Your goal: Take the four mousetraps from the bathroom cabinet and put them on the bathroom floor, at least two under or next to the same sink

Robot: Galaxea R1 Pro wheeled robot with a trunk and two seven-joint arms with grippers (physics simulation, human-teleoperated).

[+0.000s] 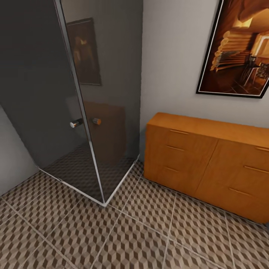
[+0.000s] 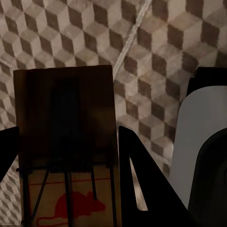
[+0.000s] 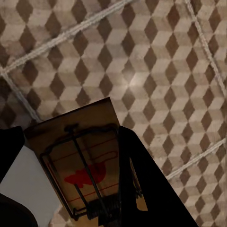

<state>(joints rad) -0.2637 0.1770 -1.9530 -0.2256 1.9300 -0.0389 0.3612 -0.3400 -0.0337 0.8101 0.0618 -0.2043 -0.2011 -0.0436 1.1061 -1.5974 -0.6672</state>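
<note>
Looking down from the head view, a glossy orange-brown wooden cabinet (image 1: 207, 164) with bar pulls stands against the grey wall beside a smoked-glass shower enclosure (image 1: 74, 97), under a framed picture (image 1: 239, 48), on the cube-patterned brown and cream tiled bathroom floor (image 1: 123, 235). Moving to the left wrist view, the left pincer (image 2: 68, 182) is closed on a flat wooden mousetrap printed with a red mouse (image 2: 66, 142), its black fingers (image 2: 142, 179) pressing the board's long edges above the tiles. At the right wrist view, the right pincer (image 3: 71, 177) likewise grips a second flat wooden mousetrap with wire spring and red mouse print (image 3: 80, 165) by its edges. Each trap looks light, stiff and thin; edge-holding seems sensible, since the wire bar and spring on top are probably delicate and could snag. A smooth board may slip if tilted.
</note>
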